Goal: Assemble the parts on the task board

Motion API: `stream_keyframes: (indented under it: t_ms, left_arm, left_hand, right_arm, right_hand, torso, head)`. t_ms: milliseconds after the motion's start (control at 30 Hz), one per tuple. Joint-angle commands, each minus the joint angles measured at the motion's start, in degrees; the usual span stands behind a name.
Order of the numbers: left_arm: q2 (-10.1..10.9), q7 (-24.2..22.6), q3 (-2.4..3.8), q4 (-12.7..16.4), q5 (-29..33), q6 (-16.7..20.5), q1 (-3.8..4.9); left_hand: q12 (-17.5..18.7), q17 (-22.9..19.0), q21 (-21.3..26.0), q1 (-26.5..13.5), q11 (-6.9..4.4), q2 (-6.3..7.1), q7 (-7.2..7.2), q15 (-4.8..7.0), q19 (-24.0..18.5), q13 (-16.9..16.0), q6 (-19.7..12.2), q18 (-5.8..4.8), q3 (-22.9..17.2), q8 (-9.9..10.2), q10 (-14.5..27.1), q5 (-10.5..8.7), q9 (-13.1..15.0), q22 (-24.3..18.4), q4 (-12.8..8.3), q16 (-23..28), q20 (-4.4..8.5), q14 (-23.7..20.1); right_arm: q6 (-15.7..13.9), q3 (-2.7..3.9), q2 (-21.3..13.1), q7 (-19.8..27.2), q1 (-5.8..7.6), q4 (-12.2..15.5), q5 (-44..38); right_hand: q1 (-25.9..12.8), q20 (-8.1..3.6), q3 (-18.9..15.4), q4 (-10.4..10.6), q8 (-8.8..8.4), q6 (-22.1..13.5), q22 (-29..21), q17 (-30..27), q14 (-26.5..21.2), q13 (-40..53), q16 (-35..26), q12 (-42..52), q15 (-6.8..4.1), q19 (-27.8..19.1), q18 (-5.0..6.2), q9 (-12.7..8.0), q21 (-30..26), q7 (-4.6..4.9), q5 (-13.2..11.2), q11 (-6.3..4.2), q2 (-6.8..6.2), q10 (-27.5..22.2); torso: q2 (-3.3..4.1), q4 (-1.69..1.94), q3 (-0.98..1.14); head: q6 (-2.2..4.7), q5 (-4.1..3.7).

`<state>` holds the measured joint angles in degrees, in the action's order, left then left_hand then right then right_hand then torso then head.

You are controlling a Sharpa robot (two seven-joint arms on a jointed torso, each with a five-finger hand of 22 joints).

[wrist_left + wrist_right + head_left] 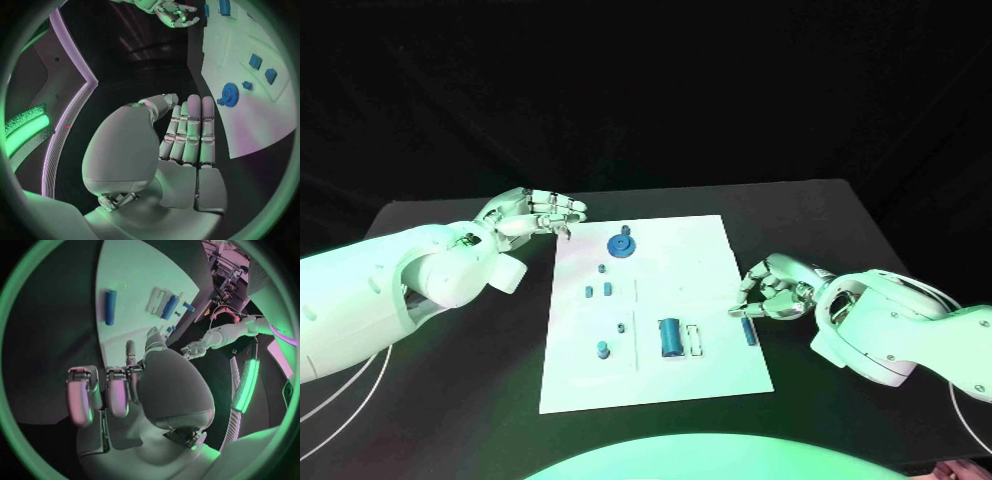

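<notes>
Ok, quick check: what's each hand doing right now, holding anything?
Left hand: open, fingers extended side by side, holding nothing, beside the task board.
Right hand: fingers curled in, holding nothing, at the board's edge near a blue part.

Task board (711,300) lies between the hands: left hand (531,213) off its far corner, right hand (773,286) at its opposite edge. Gear part (623,244) nearest left hand; cylinder (749,331) just beside right hand.
</notes>
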<state>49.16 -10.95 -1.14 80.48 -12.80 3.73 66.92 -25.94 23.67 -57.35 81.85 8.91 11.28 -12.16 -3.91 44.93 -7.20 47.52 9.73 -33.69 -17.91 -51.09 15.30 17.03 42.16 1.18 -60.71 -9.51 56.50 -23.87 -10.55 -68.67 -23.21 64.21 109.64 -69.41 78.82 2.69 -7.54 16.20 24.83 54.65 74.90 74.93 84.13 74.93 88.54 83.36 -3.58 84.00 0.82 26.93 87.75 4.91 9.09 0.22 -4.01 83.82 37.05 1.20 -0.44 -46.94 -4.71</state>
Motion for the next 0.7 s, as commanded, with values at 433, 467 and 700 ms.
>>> stream_keyframes:
  t_ms: [433,467,700]
  left_arm:
    - [-0.4,-0.9,-0.04,0.0,0.6,-0.8,-0.01]
    - [-0.4,-0.9,-0.04,0.1,0.6,-0.8,-0.01]
    - [-0.2,-0.8,-0.05,0.2,0.6,-0.7,-0.01]
  left_hand:
    - [-0.4,-0.1,0.4,-0.6,-0.06,0.03,-0.54,-0.35,-0.3,0.1,-0.2,0.85,0.2,0.0,0.4,0.34,0.1,-0.1,0.2,0.3,-0.16,0.2]
    - [-0.4,-0.1,0.4,-0.6,-0.07,0.01,-0.54,-0.35,-0.3,0.1,-0.2,0.86,0.1,0.0,0.5,0.34,0.1,-0.1,0.2,0.3,-0.16,0.2]
    - [-0.4,-0.1,0.4,-0.6,-0.07,0.01,-0.54,-0.35,-0.3,0.1,-0.2,0.86,0.1,0.0,0.5,0.34,0.1,-0.1,0.2,0.3,-0.16,0.2]
  right_arm:
    - [5.4,-0.48,-2.4,-2.3,-1.33,-0.1,-7.5]
    - [5.3,-0.50,-2.3,-2.4,-1.62,-0.2,-7.6]
    - [5.3,-0.56,-0.9,-2.9,-3.09,-1.0,-7.9]
  right_hand:
    - [-0.8,0.12,0.9,0.6,-0.16,1.9,14.7,11.8,5.2,10.8,0.3,-0.2,0.23,5.5,-0.48,-0.1,0.6,-0.23,-1.2,0.12,-0.41,2.9]
    - [-1.1,0.10,0.9,0.6,-0.16,2.0,14.7,11.9,5.2,10.8,0.3,-0.2,0.21,5.5,-0.49,-0.1,0.7,-0.26,-1.3,0.10,-0.46,2.9]
    - [-1.6,0.07,1.1,0.6,-0.23,2.1,14.6,11.8,5.2,10.8,0.3,-0.2,0.17,5.5,-0.47,-0.1,0.6,-0.30,-1.3,0.07,-0.61,2.9]
  torso:
    - [0.08,0.18,-0.07]
    - [0.09,0.20,-0.07]
    - [0.09,0.23,-0.04]
  head:
    - [-0.07,-0.95]
    - [-0.07,-0.95]
    - [-0.24,-0.72]
